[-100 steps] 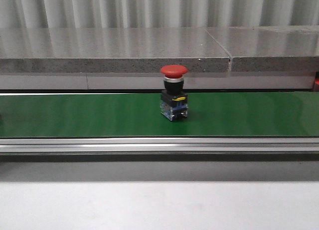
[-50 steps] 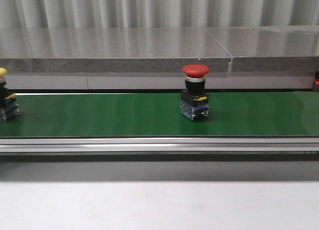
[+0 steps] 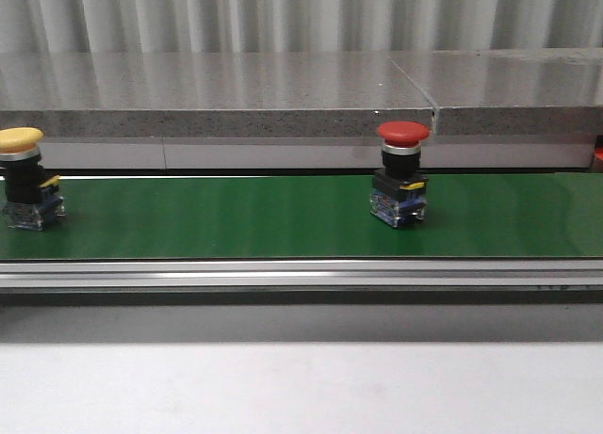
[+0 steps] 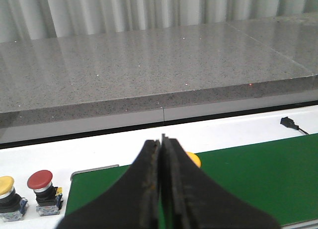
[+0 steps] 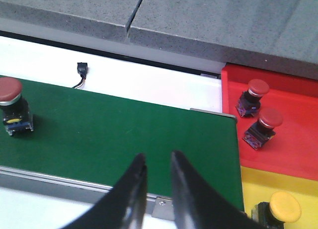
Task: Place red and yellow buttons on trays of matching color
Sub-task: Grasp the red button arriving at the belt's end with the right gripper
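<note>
Front view: the red button (image 3: 403,174) has ridden further right along the green belt (image 3: 236,217), and a yellow button (image 3: 25,178) has entered at the far left, so both will soon need picking. Left wrist view: the left end effector (image 4: 161,189) is pressed together, empty. Right wrist view: the right end effector (image 5: 158,177) stands slightly apart above the belt, the red tray (image 5: 293,139) and yellow tray (image 5: 253,187) to its right.

You are looking at an industrial-style test cell or automation lab, not a home. A green conveyor belt (image 3: 236,217) runs across the scene in an aluminium frame (image 3: 301,276), set on a white table (image 3: 301,387). Behind it sits a long grey speckled stone ledge (image 3: 217,95) against corrugated metal wall panels (image 3: 283,15). Bright red (image 5: 298,119) and yellow (image 5: 258,187) sorting trays sit at the belt's end.
</note>
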Controlling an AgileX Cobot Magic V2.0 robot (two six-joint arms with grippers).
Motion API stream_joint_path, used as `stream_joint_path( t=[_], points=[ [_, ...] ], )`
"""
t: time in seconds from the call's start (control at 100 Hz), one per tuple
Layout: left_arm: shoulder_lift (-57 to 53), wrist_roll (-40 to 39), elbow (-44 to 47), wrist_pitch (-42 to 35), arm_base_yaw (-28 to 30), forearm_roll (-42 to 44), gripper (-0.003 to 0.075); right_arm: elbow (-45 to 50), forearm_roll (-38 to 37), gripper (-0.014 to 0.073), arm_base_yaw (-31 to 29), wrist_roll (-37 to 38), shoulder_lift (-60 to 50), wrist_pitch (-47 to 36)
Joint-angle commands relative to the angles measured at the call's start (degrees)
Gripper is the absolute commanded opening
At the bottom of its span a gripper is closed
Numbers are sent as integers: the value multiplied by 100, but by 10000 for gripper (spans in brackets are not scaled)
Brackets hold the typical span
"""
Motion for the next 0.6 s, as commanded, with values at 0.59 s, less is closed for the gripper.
stream_joint_path(
  t=[0.59],
  points=[
    [28,-5,-165,-468,-46,-96,-20,-161,363,636,765,-75,1612,-675]
  ],
)
